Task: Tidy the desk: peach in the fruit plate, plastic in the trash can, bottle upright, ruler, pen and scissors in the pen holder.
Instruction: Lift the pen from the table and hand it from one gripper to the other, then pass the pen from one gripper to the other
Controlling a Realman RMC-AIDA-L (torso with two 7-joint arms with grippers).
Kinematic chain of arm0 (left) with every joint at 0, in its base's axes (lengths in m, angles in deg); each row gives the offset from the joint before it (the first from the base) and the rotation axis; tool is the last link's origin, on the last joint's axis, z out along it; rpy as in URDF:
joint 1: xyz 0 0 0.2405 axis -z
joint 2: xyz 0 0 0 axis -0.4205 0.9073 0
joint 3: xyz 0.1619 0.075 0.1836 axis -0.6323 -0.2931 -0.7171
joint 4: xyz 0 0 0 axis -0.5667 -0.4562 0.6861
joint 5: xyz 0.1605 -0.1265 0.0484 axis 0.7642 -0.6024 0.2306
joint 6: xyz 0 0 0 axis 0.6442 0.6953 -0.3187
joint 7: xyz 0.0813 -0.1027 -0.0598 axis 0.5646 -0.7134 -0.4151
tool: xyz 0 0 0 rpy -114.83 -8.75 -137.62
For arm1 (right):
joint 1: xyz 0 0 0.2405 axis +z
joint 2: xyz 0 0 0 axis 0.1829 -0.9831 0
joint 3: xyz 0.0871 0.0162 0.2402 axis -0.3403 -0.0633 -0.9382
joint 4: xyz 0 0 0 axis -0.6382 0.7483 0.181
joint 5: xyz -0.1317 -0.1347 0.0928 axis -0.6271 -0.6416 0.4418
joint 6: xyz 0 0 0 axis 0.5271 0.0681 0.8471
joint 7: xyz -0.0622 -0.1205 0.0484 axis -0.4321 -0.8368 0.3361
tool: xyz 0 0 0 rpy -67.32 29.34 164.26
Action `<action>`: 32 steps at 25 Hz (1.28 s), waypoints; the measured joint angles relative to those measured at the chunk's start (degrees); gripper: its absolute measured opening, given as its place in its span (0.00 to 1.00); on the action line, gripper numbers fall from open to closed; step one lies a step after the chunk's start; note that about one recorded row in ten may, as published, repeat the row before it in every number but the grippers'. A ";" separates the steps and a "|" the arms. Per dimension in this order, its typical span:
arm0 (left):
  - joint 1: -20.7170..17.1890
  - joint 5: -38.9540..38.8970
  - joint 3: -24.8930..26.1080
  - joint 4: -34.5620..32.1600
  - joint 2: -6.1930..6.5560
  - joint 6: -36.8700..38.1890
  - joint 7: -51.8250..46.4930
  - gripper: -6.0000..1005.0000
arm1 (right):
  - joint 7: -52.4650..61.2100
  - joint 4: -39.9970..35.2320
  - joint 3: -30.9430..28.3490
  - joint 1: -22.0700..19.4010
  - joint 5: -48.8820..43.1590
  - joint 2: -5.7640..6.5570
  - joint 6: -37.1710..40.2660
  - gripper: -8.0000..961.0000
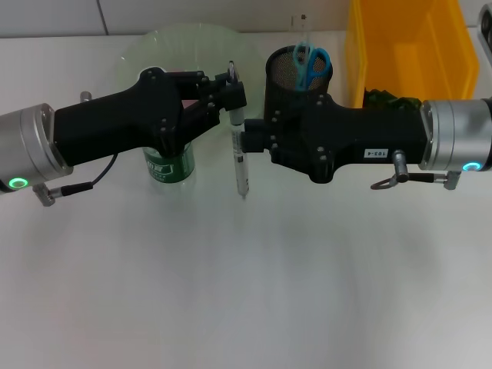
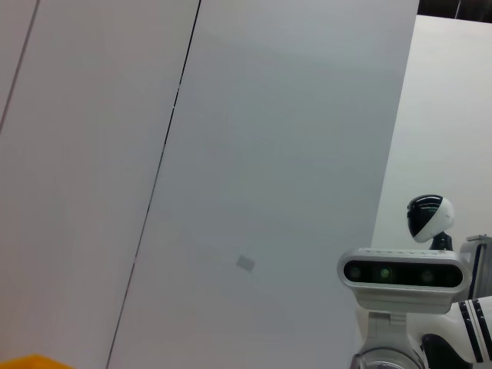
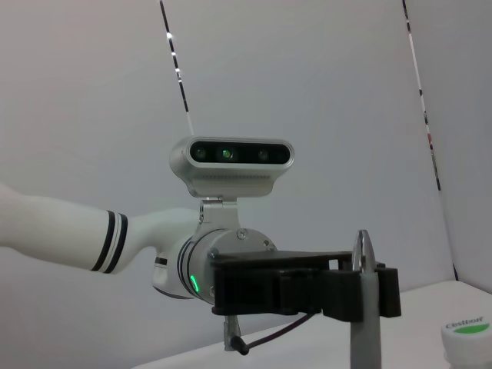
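A pen [image 1: 239,154] hangs upright above the table between my two grippers. My left gripper [image 1: 231,95] is closing on its upper end. My right gripper [image 1: 247,143] comes from the right and is shut on its middle. The right wrist view shows the pen [image 3: 361,307] between the left gripper's fingers. The green bottle [image 1: 167,166] stands upright under my left arm; its cap [image 3: 467,332] shows in the right wrist view. Blue scissors [image 1: 311,61] stand in the black mesh pen holder [image 1: 283,77]. The glass fruit plate [image 1: 192,48] lies at the back. The peach shows in part behind my left gripper, and the ruler stands in the pen holder.
A yellow bin [image 1: 407,46] stands at the back right, with something dark green [image 1: 383,98] in it, behind my right arm. White table surface [image 1: 246,277] stretches in front of both arms. The left wrist view shows the wall, my head [image 2: 403,270], my right arm and a corner of the yellow bin.
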 joint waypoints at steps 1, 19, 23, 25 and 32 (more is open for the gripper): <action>0.00 -0.01 0.04 0.09 -0.02 0.00 0.02 0.17 | -0.13 0.04 0.03 -0.03 0.05 0.00 0.03 0.05; -0.92 -10.62 0.60 5.14 -0.07 -0.03 3.27 0.13 | -0.09 1.08 -3.18 -3.32 4.56 0.41 6.30 0.15; -1.44 -16.15 0.58 6.98 -0.12 0.39 5.26 0.13 | 0.04 1.27 -7.03 -6.52 7.90 0.76 10.29 0.38; -1.47 -20.99 0.35 8.99 -0.17 1.11 6.58 0.13 | -0.25 2.87 -11.50 -9.68 11.29 0.71 13.11 0.44; 1.70 -32.60 0.17 17.76 -0.51 5.76 5.64 0.13 | -12.69 15.22 -16.46 -14.11 19.52 0.45 19.70 0.50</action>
